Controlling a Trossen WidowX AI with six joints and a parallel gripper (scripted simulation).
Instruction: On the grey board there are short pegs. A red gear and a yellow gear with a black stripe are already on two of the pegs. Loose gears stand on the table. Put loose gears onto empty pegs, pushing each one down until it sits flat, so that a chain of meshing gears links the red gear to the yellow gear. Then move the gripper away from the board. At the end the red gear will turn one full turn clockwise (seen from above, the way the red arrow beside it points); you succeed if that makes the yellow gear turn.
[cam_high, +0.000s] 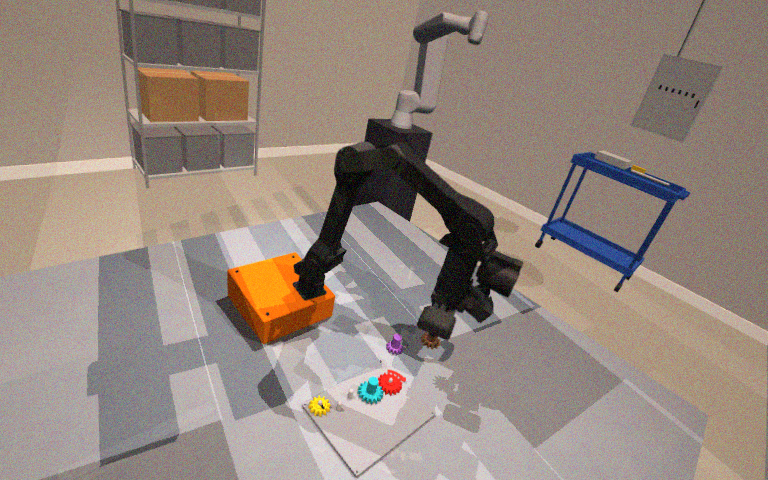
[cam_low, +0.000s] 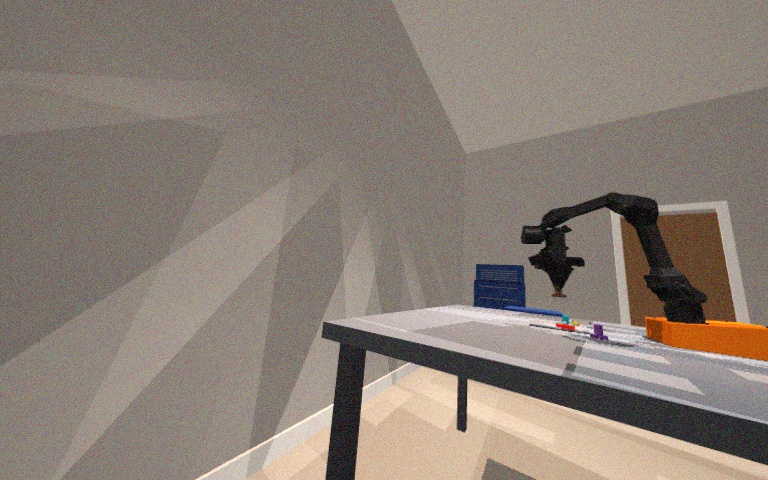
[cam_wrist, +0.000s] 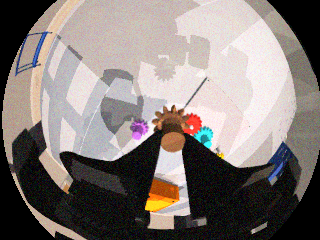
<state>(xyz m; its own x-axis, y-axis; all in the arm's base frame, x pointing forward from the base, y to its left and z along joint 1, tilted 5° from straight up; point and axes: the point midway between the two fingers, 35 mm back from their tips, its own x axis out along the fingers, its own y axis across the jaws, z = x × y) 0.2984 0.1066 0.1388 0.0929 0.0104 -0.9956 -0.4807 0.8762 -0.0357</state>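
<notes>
Across the table (cam_high: 130, 350) (cam_low: 430, 355) (cam_wrist: 240, 55), the black 6-joint arm (cam_high: 470, 217) (cam_low: 634, 206) is extended from an orange block (cam_high: 260, 288) (cam_low: 707, 339) (cam_wrist: 165, 192). On the grey board (cam_high: 362, 447) (cam_wrist: 230, 105), the cyan gear (cam_high: 370, 391) (cam_low: 565, 319) (cam_wrist: 203, 137) is seated beside the red gear (cam_high: 390, 383) (cam_low: 565, 327) (cam_wrist: 193, 124); the yellow gear (cam_high: 320, 406) (cam_low: 576, 323) is set well apart from both. The knobbed brown gear (cam_high: 431, 341) (cam_low: 559, 294) (cam_wrist: 171, 117) is pinched by the gripper (cam_high: 431, 335) (cam_low: 558, 289) (cam_wrist: 172, 135) above the table. Off the board, the purple gear (cam_high: 394, 345) (cam_low: 598, 332) (cam_wrist: 139, 130) is stood upright. Between cyan and yellow, 2 bare pegs (cam_high: 350, 394) are seen.

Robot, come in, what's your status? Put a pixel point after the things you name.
End effector (cam_high: 431, 337) (cam_low: 559, 292) (cam_wrist: 172, 135) shut on brown gear (cam_high: 430, 341) (cam_low: 559, 294) (cam_wrist: 171, 119), held above table. Teal gear (cam_high: 370, 391) (cam_low: 565, 319) (cam_wrist: 204, 137) on board (cam_high: 368, 441). Yellow gear (cam_high: 320, 407) not yet linked.
</notes>
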